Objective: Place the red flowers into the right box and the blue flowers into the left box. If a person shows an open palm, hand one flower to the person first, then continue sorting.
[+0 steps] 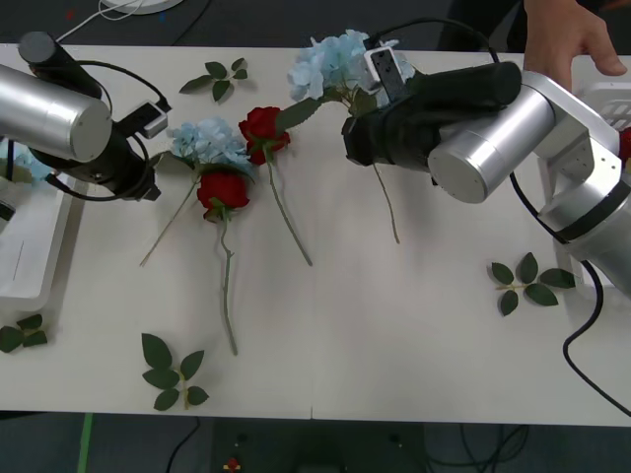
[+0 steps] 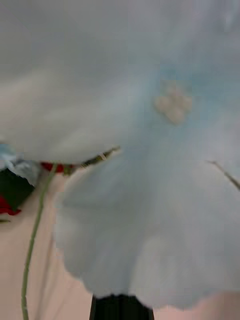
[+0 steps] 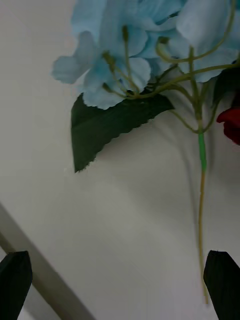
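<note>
Blue hydrangea [image 1: 335, 61] is held up over the far edge of the tabletop [image 1: 394, 325], stem trailing toward the robot. Right gripper [image 1: 367, 138] is shut on it — petals crowd the wrist view. Left gripper [image 3: 120, 285], fingers apart, faces a second hydrangea [image 1: 207, 141] beside two roses [image 1: 224, 190]. Step in hand, probably: picking a blue flower. A hand [image 1: 567, 34] rests beside the right box [image 1: 611, 99]; next move calls for checking whether it opens.

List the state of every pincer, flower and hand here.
Left pincer: open, over near blue flower's stem.
Right pincer: shut on far blue flower.
Near blue flower: lying on table.
Two roses: lying on table, ungripped.
Hand: at far table edge, palm hidden.
</note>
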